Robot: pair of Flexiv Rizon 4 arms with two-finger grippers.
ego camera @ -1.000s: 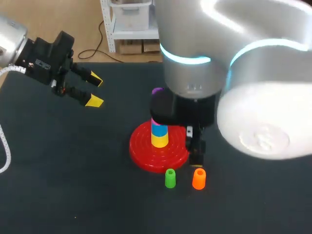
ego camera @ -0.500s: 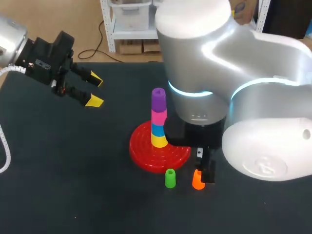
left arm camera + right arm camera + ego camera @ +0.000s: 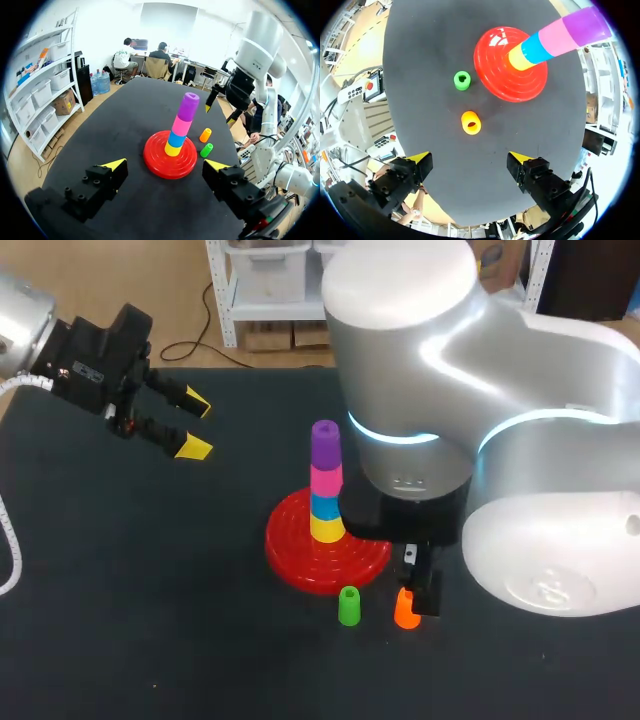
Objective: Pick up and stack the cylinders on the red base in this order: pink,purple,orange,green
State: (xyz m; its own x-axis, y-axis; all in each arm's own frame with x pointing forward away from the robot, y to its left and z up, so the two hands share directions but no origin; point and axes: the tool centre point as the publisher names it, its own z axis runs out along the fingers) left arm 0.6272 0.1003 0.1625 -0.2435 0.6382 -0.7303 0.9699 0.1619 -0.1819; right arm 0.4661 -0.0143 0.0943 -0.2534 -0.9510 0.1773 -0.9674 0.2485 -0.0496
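Across the matte black table [image 3: 150, 620], the bulkiest thing is my right arm [image 3: 450, 420], a smooth, glossy white-grey shell of rounded joints with a glowing cyan ring. It comes in from the right side and bends down over the table's middle. My left arm [image 3: 40, 340] is held off at the far left corner, its black wrist block angled toward the centre.

Near the middle sits the red base [image 3: 300, 560], a shiny round disc with concentric ridges. A slightly leaning column of smooth, tapered plastic pieces rises from it: yellow [image 3: 327, 528] at the bottom, then blue [image 3: 325, 506], the pink cylinder [image 3: 326, 481] and the purple cylinder [image 3: 325, 440] on top.

Just in front of the base, the green cylinder [image 3: 348, 606] and the orange cylinder [image 3: 404, 610] stand side by side on the table, apart from each other, both small and hollow.

The right gripper [image 3: 470, 159] points straight down above the orange cylinder with its yellow-tipped fingers spread wide, touching nothing. The left gripper [image 3: 195, 426] hangs above bare table well away from the base, fingers likewise apart and holding nothing.
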